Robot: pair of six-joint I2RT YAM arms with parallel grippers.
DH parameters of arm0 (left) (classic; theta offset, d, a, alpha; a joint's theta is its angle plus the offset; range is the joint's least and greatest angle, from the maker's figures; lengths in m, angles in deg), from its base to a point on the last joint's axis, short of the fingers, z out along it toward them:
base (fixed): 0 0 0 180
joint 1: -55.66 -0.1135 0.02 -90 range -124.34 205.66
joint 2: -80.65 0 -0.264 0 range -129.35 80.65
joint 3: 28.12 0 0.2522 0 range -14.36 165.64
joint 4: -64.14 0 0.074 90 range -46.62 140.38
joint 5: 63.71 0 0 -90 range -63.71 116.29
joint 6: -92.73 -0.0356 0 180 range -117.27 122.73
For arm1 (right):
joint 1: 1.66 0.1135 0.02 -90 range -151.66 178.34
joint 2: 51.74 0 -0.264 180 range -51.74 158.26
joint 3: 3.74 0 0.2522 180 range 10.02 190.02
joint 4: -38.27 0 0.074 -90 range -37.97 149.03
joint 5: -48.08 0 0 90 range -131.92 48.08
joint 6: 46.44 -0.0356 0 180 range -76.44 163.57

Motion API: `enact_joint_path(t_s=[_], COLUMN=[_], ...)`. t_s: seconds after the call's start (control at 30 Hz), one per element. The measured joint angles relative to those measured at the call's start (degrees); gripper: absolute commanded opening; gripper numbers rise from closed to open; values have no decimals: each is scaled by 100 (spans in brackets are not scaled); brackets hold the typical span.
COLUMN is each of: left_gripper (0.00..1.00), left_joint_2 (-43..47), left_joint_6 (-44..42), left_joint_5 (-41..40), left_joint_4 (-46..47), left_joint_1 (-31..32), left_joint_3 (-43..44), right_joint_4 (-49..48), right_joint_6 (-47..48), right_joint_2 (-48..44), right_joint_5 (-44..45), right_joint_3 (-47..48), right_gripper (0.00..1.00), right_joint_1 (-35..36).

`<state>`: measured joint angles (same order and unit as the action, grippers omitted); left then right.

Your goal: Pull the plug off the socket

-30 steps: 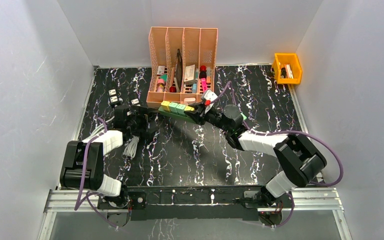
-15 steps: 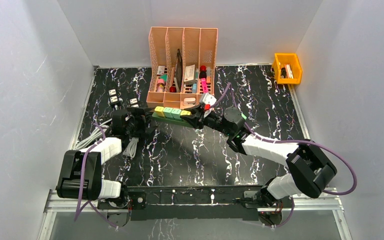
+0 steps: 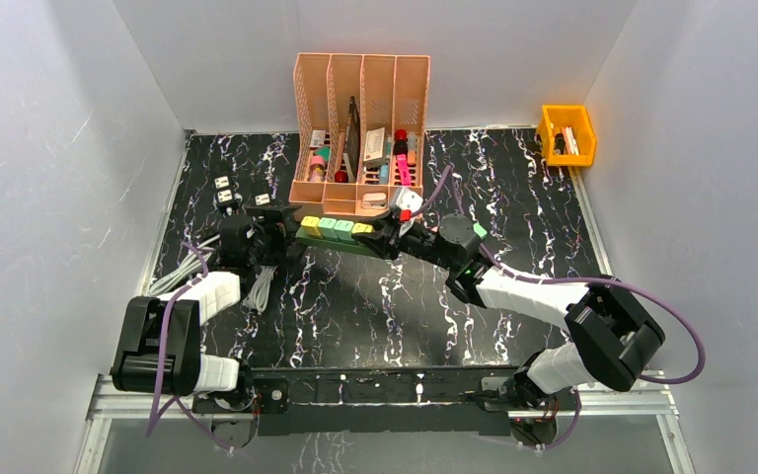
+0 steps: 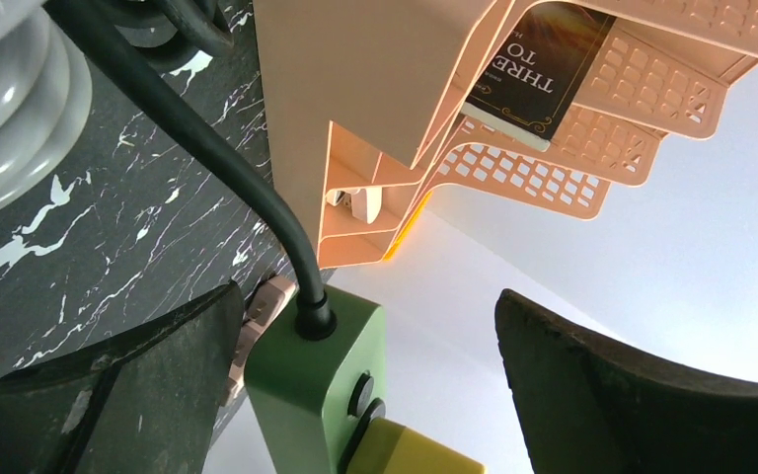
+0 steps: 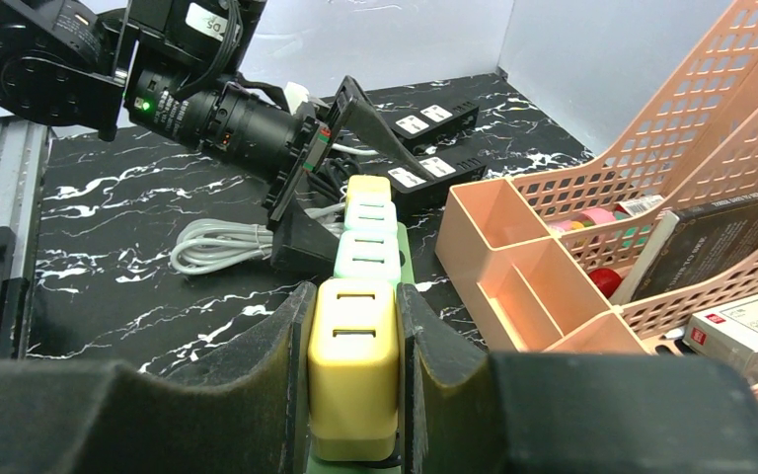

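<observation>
closest to me, the black marbled table (image 3: 375,306) is bare between the two arm bases. a little further in on the left lies a bundle of grey cable (image 3: 262,286), loosely coiled.

past that, both arms reach toward the middle, onto a green power strip (image 3: 339,240) held up in the air crossways just in front of the organiser. the right gripper (image 5: 353,296) is clamped on the yellow plug (image 5: 353,385) at the strip's right end, one dark finger (image 5: 286,365) pressed to each side of it. the plug sits in line with the others in the row: two mint plugs (image 5: 367,237) and then a second yellow plug (image 5: 368,186) at the far end.

at that other end the left gripper (image 4: 365,301) has its jaws spread wide, one to each side of the strip's end, where a black cord (image 4: 257,188) enters the green body. the finger away from the table is well off the strip; whether the other touches it i cannot tell.

just behind stands a peach file organiser (image 3: 360,74) with four slots, a dark book (image 4: 543,59) upright in one, small items in its front trays. left of it a few black adapters (image 3: 224,190) lie on the table. far right, by the back wall, sits an orange bin (image 3: 553,123).
</observation>
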<state>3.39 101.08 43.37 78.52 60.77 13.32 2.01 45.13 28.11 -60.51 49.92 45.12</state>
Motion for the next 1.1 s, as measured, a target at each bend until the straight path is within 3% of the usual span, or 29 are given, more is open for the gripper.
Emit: enact_joint_path(t_s=[0.23,0.27,0.3,0.33,0.37,0.4,0.6,0.77,0.87,1.03,1.1], left_gripper=[98,93,77,49,9,0,0,0,0,0,0], left_joint_2=[-22,-42,-66,-107,-153,-240,-940,-1040,-951,-575,-470], left_joint_6=[227,264,295,323,354,341,444,564,372,-151,-413], left_joint_5=[-17,-17,-15,-15,-11,-7,216,87,90,-136,-339], left_joint_4=[304,361,424,509,588,682,1574,1770,1578,922,658], left_joint_1=[28,37,55,79,105,136,179,175,188,273,264], left_joint_3=[-44,-44,-44,-44,-44,-44,-74,-181,-162,111,258], right_joint_4=[-61,-94,-116,-160,-219,-293,-538,20,107,435,1010], right_joint_6=[-85,-109,-131,-157,-179,-197,-391,98,278,-140,319], right_joint_2=[0,0,4,13,37,70,245,197,22,-125,-96], right_joint_5=[-107,-109,-114,-120,-131,-129,120,848,1246,245,791], right_joint_3=[0,0,0,0,0,2,120,326,251,284,603], right_gripper=[0,0,0,0,0,0,0,0,0,0,0], right_joint_1=[52,61,68,81,94,107,127,361,575,-177,111])
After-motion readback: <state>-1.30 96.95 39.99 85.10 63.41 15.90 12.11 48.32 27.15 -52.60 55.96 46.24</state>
